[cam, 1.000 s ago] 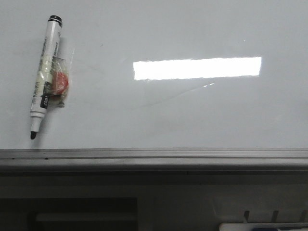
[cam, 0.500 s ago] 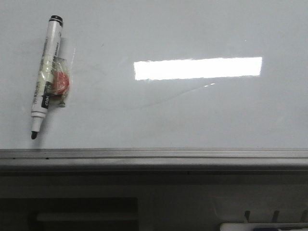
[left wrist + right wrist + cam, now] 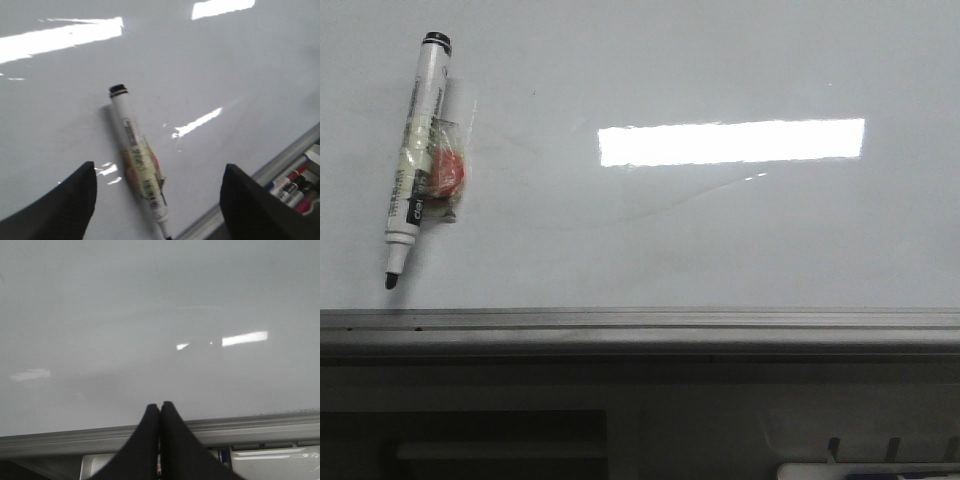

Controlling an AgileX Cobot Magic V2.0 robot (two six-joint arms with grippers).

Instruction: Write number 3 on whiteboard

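The whiteboard is a glossy pale grey board with a grey metal frame along its near edge and a bright rectangular light reflection. No number 3 shows on it. A white marker with a black tip and a taped red-and-clear patch lies at the board's left, tip toward the near edge. It also shows in the left wrist view. My left gripper is open, above the marker, its fingers on either side of it and apart from it. My right gripper is shut and empty over the board's near edge.
Faint grey smudges cross the middle of the board. A tray of several coloured markers lies just off the board's near edge. A white tray sits below the frame at the right.
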